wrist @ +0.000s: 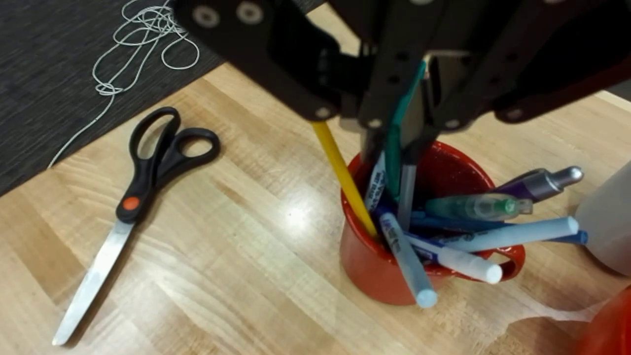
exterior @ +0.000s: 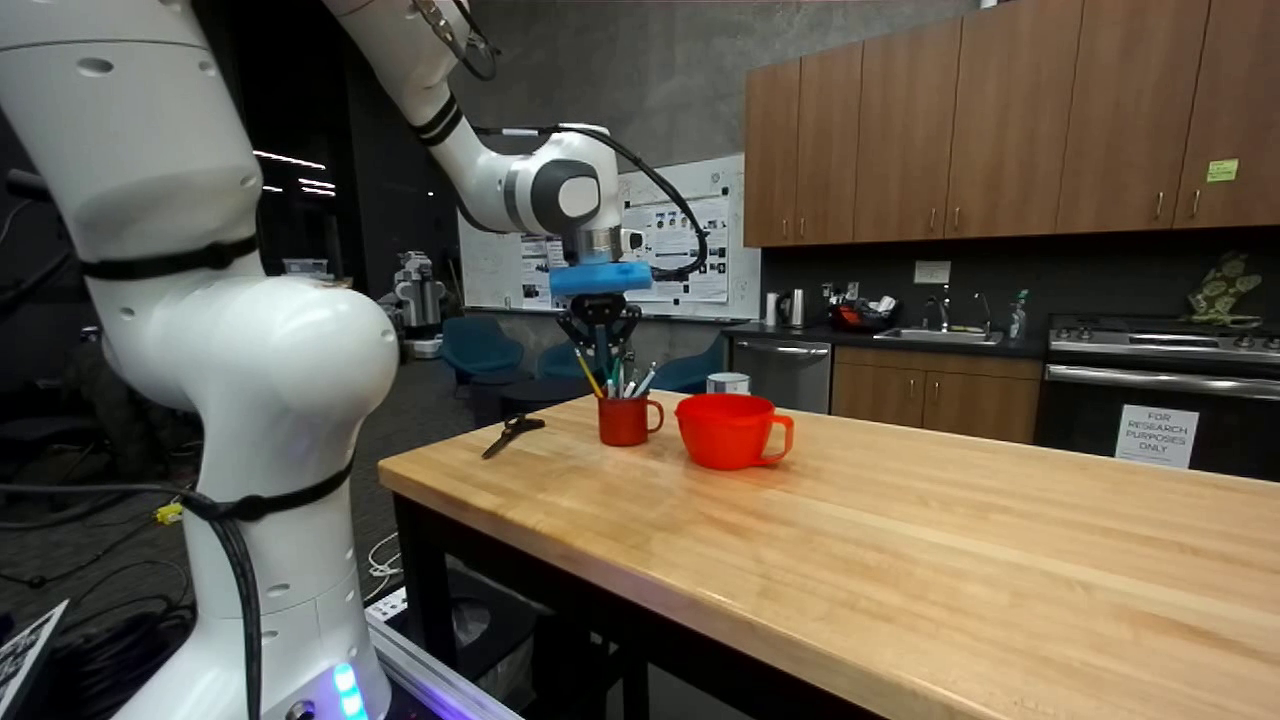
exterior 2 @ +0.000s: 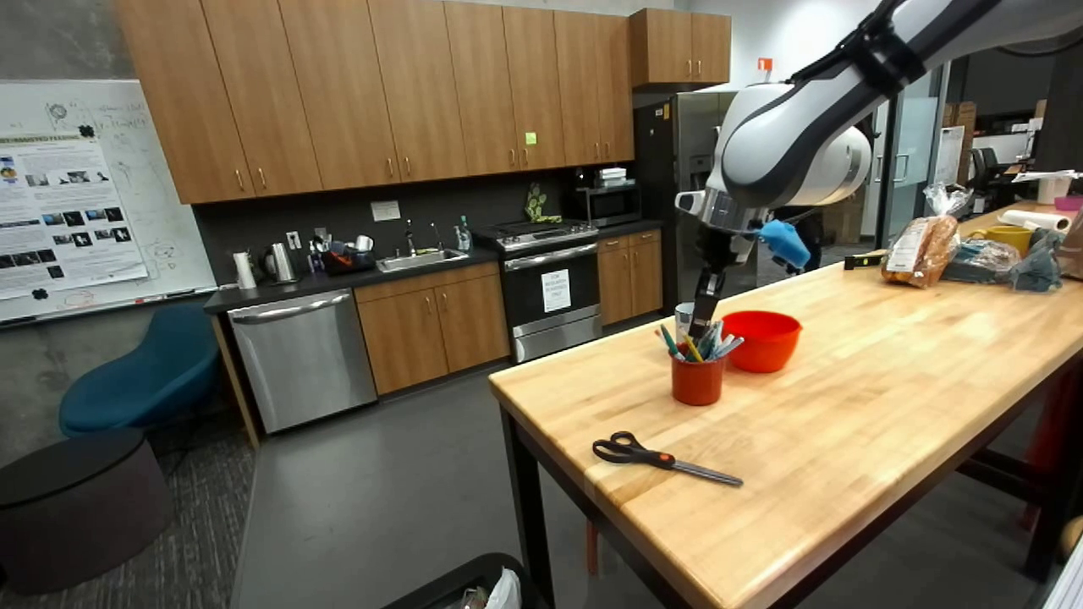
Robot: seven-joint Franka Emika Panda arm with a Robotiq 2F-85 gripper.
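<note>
while the mug [exterior: 623, 425] stands upright, the claw [wrist: 395, 149] is closing on a teal pen [wrist: 393, 162].

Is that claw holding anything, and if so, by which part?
A teal pen in the red mug has its upper part between the fingers of the claw; whether they grip it cannot be told.

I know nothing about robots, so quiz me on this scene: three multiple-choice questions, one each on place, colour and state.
1. What is the gripper above? A) sink B) pen mug C) stove
2. What colour are the scissors' handles? A) pink B) white C) black
3. How does the pen mug stand? A) upright B) upside down C) on its side

1 B: both exterior views show it there.
2 C: the wrist view shows them black.
3 A: its mouth faces up, pens poking out.
</note>
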